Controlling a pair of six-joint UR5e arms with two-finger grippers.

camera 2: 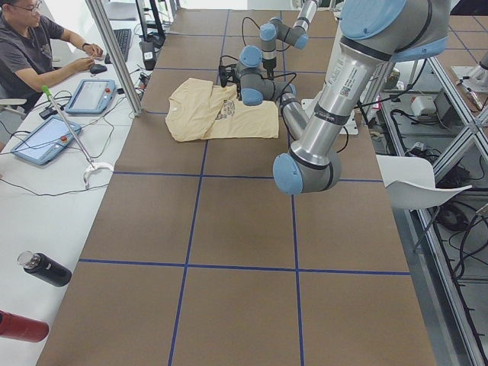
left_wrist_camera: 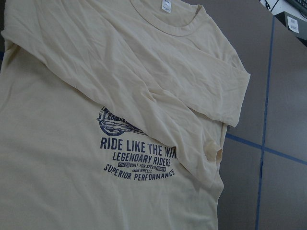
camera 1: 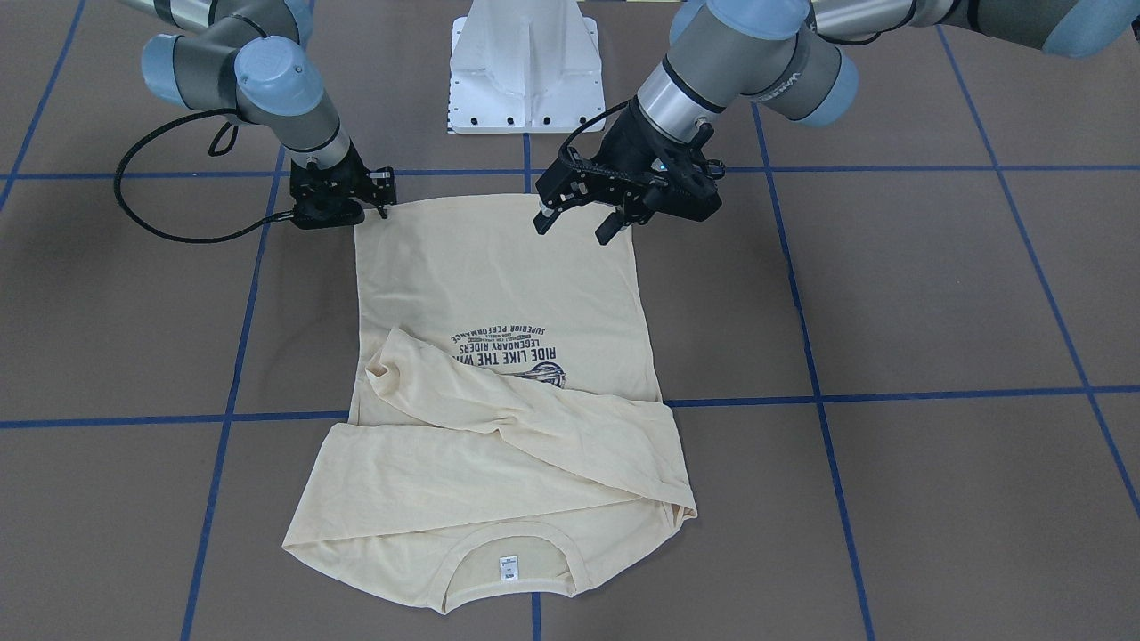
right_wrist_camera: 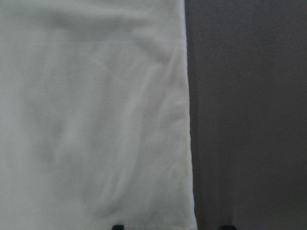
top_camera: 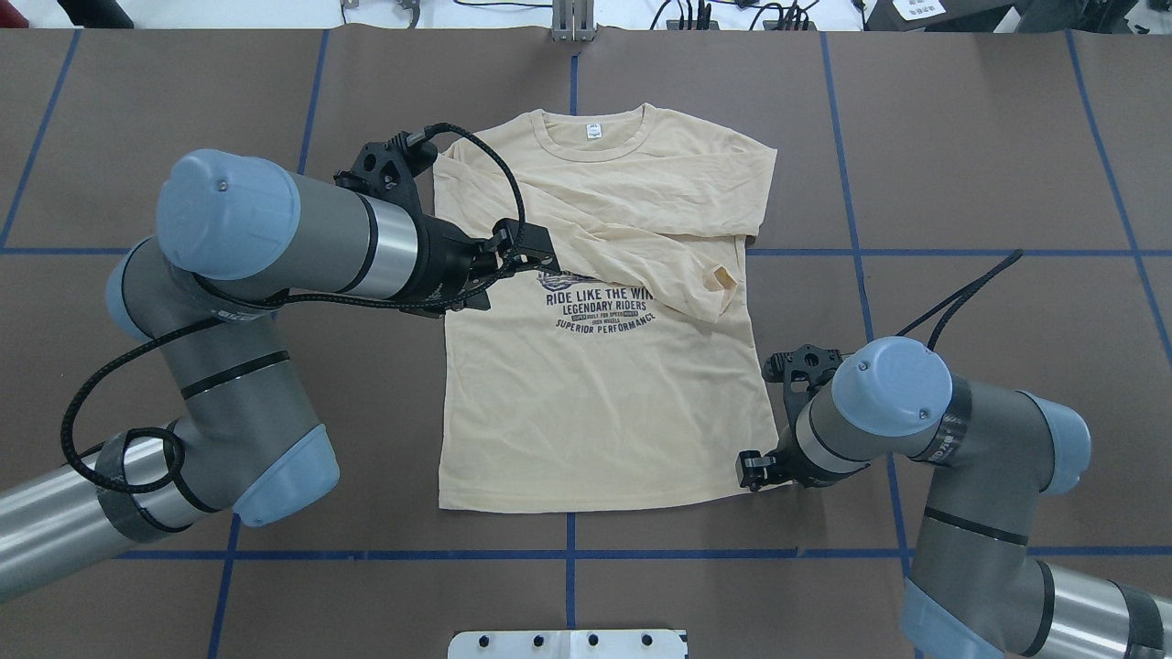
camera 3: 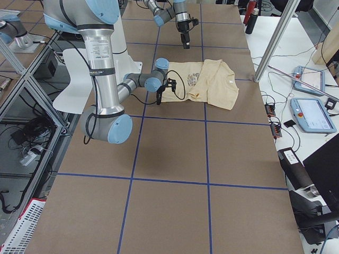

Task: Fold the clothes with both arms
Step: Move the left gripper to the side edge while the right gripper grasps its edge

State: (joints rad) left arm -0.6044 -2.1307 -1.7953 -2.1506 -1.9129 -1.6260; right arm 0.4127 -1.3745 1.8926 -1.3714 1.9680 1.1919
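Observation:
The cream-yellow shirt lies flat on the brown table, neckline away from the robot, hem toward it. Both sleeves are folded across the chest and cover part of the navy print. My left gripper hangs open above the shirt with nothing between its fingers; the left wrist view shows only the shirt below. My right gripper is low at the hem corner on the robot's right. In the right wrist view its fingertips stand apart on either side of the shirt's side edge, so it is open.
The white pedestal base stands just behind the hem. Blue tape lines grid the table. In the exterior left view a person sits at a side desk with tablets and bottles.

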